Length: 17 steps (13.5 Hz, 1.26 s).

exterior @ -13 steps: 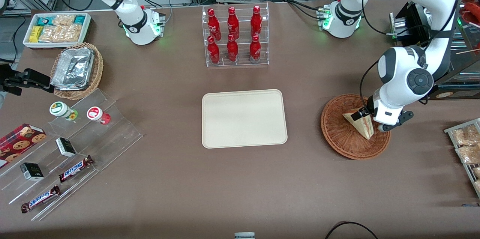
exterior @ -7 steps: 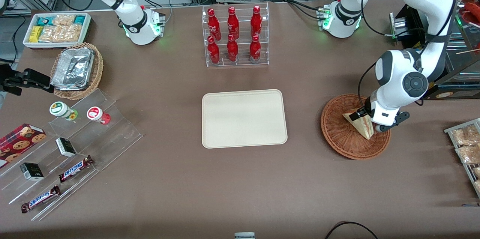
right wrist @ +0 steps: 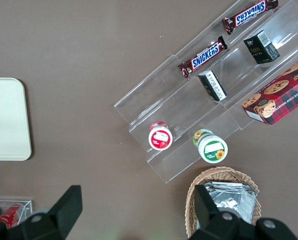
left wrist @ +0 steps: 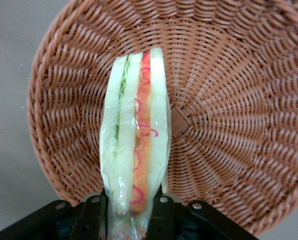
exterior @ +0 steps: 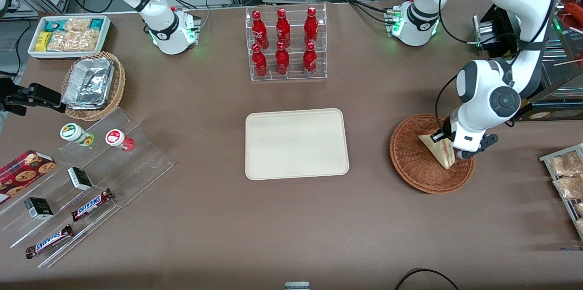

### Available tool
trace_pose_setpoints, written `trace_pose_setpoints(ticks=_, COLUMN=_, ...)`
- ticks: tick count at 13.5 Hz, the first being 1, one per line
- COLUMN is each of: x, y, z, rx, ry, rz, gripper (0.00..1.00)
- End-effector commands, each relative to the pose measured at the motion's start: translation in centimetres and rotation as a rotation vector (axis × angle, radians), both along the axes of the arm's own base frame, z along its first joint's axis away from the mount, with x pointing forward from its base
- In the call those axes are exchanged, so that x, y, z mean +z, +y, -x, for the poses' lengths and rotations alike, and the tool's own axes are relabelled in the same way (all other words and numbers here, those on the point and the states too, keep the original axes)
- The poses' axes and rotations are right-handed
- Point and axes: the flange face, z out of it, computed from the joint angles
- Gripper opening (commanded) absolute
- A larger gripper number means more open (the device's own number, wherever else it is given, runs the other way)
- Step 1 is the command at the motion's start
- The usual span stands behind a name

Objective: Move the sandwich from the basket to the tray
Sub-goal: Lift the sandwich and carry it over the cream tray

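Over the basket [exterior: 421, 169] I have the tool [left wrist: 134, 212] clamped on the sandwich [left wrist: 135, 135], grasp done, with the carry to the bare tray [exterior: 296, 144] left.

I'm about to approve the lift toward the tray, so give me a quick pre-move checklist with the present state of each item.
1. Grip: the gripper has a finger on each side of the sandwich and is shut on it: ok.
2. Grip spot: the hold is at one end of the wedge, so it may swing once lifted: cannot tell.
3. Sandwich free of the basket: it is above the basket's bowl, but whether it is clear of the weave: cannot tell.
4. Wrapper intact: the clear film looks whole along the filling edge: ok.
5. Tray ready: flat on the table with nothing on it: ok.
6. Path: only bare table between basket and tray; the bottle rack stands farther from the front camera: ok.
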Motion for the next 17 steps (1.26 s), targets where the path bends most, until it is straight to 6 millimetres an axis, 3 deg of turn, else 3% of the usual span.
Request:
trace_pose_setpoints(ticks=1, x=4.6, y=-1.4, z=-1.0, rx=-0.029, ry=0.006, rz=-0.011, gripper=0.0)
trace_pose_setpoints(ticks=5, x=8.1, y=-8.5, z=-1.7, rx=-0.154, ry=0.008, rz=-0.007, gripper=0.0)
trace_pose_setpoints(ticks=8, x=9.2, y=-15.3, z=-0.9, rx=-0.278, ry=-0.012, rz=0.0, gripper=0.0)
trace_pose_setpoints(ticks=14, x=8.5, y=-30.4, z=1.2, rx=-0.388, ry=-0.038, rz=0.012, gripper=0.0)
trace_pose_setpoints(ticks=17, x=7.7, y=-36.6, z=2.5, rx=-0.399, ry=-0.046, rz=0.014, gripper=0.0)
